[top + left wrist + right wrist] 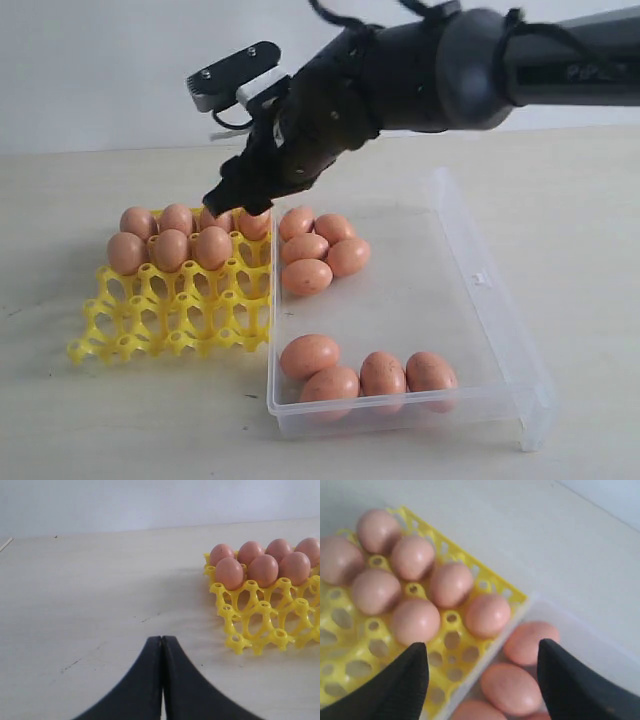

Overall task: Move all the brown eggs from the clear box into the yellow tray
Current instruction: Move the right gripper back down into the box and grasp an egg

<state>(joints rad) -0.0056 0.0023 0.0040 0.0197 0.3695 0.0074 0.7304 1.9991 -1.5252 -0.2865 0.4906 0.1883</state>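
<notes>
The yellow tray point(180, 320) lies left of the clear box point(497, 330), touching its side. Seven brown eggs point(170, 250) fill the tray's back row and three cups of the second row. Several more eggs lie in the box: one cluster point(306, 276) at its far left corner, another point(382, 375) along the front wall. My right gripper point(236, 196) hovers open and empty over the tray's far right corner. In the right wrist view it point(482, 647) straddles the tray edge point(470, 675) and a box egg point(512, 687). My left gripper point(161, 639) is shut and empty, high over the table beside the tray point(255, 630).
The pale table point(120, 420) stretches round the tray and box. The box's open lid point(530, 410) stands out on its right side. The right arm point(480, 60) reaches in from the upper right, above the box's far end.
</notes>
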